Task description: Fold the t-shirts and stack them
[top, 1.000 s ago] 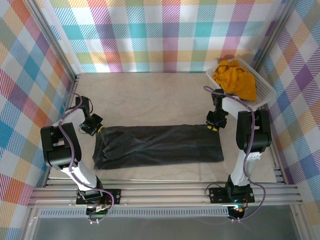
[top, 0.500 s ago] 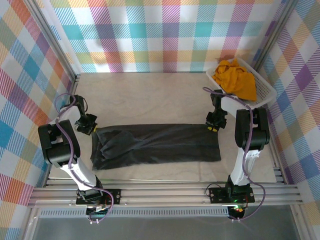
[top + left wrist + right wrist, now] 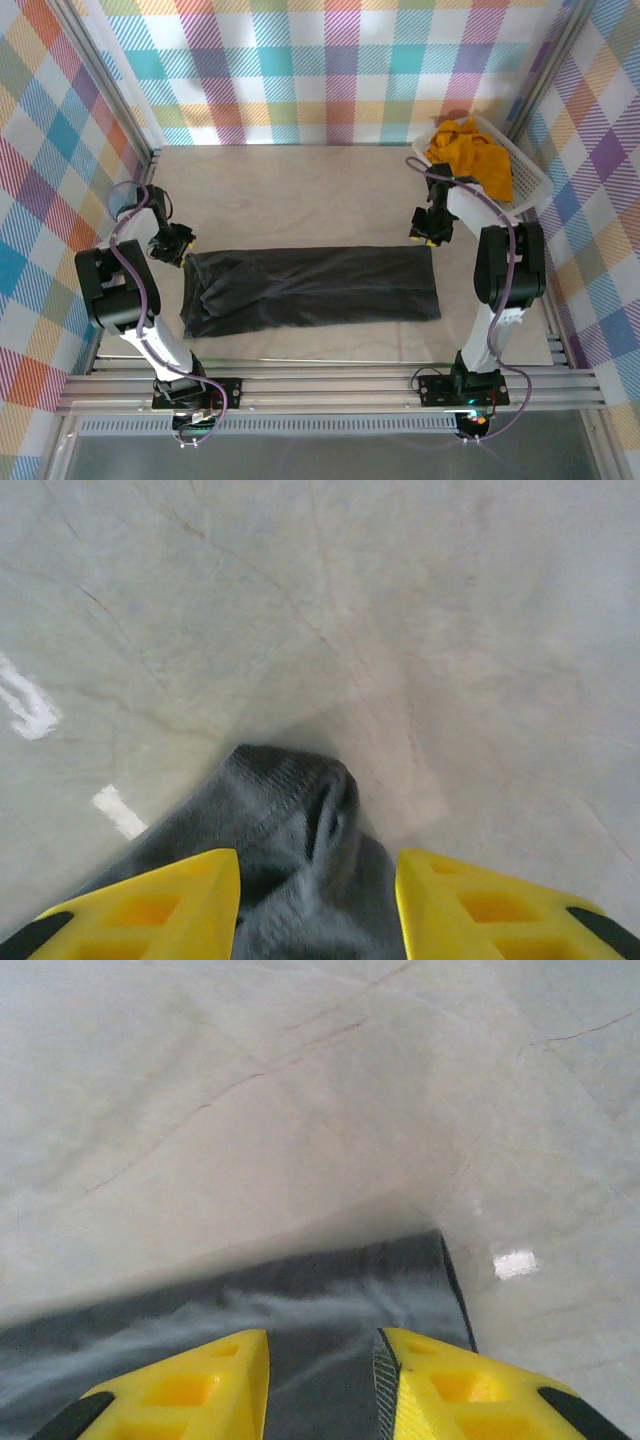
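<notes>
From above, a large plain black-charcoal t-shirt [image 3: 310, 290], folded into a long band, lies across the pale desk [image 3: 300, 190] from 9 to 3 o'clock. The left end effector [image 3: 172, 245] sits at its 10 o'clock corner and the right end effector [image 3: 425, 228] at its 2 o'clock corner. A mustard-yellow t-shirt [image 3: 470, 160] lies crumpled in a white plastic lattice basket [image 3: 530, 185] at the desk's 2 o'clock corner.

In the left wrist view, the yellow fingers [image 3: 170, 900] stand apart, with a bunched dark shirt corner loose between them. Two white marks [image 3: 30, 705] at 9 o'clock cannot be read.

In the right wrist view, the fingers [image 3: 200, 1380] are parted over the shirt's flat edge. A white patch [image 3: 515, 1263] lies at 3 o'clock.
</notes>
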